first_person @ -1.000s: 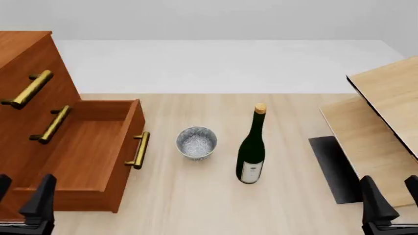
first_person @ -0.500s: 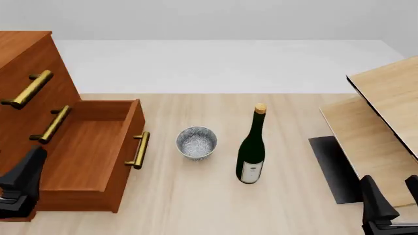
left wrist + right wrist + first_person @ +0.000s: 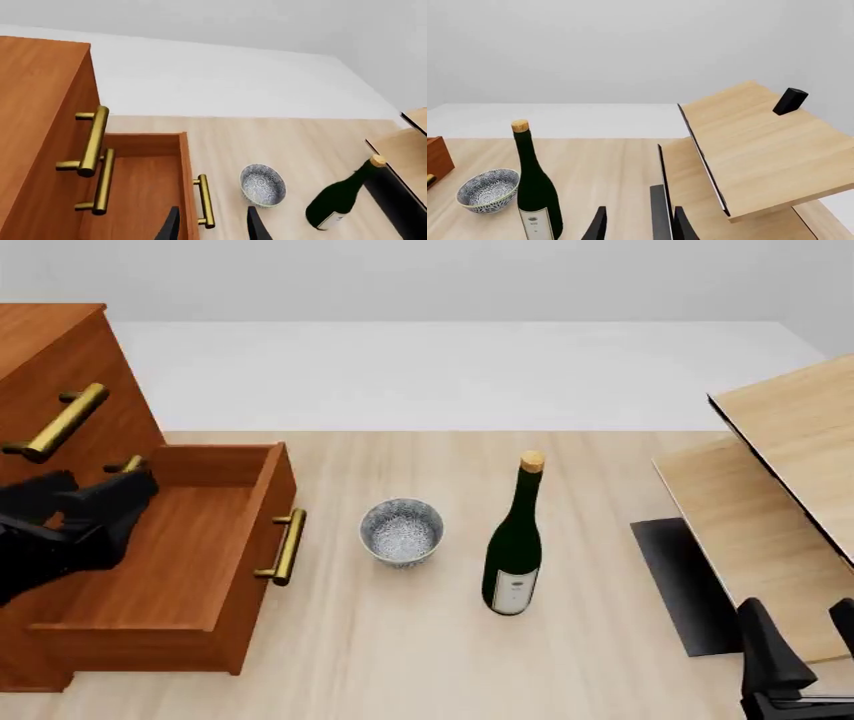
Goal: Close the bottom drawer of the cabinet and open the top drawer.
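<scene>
The left gripper (image 3: 100, 502) hangs over the open bottom drawer (image 3: 174, 550), black fingers pointing forward and a little apart, holding nothing (its wrist view shows a gap between the tips). The drawer juts from the foot of the cabinet (image 3: 60, 370), a reddish-brown wooden chest at the table's left edge; its inside is bare smooth wood and its brass bar handle (image 3: 282, 546) faces the open tabletop. The top drawer (image 3: 74, 390) sits flush. To the right stand a patterned bowl (image 3: 402, 531), near the drawer front but apart from it, and a dark green corked bottle (image 3: 514, 545), upright. Pale wood furniture (image 3: 787, 500) fills the right side. The right gripper (image 3: 801, 665) rests low at the near right corner, fingers slightly spread, empty.
</scene>
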Available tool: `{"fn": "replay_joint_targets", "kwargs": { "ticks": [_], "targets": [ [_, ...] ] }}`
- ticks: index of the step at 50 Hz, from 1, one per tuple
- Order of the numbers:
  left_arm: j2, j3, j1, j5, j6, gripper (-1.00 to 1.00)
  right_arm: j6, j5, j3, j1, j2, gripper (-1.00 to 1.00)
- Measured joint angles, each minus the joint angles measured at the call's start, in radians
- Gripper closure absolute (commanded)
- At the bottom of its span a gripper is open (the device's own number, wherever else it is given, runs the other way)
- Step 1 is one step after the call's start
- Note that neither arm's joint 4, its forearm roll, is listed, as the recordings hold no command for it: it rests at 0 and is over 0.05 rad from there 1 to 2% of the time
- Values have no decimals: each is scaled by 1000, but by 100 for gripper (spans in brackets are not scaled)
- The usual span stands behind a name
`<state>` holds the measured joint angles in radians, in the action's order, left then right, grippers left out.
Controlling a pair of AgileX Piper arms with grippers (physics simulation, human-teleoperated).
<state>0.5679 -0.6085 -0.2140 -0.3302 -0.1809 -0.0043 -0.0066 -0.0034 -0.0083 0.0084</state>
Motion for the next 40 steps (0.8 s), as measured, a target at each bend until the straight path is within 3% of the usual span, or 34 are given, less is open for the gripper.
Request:
{"fn": "replay_joint_targets", "kwargs": {
  "ticks": [19, 40],
  "targets": [
    [164, -95, -146, -111, -122, -100, 8, -2, -1, 1, 5, -100],
    [269, -118, -241, -205, -170, -100, 25, 0, -3, 2, 9, -100]
  ]
}}
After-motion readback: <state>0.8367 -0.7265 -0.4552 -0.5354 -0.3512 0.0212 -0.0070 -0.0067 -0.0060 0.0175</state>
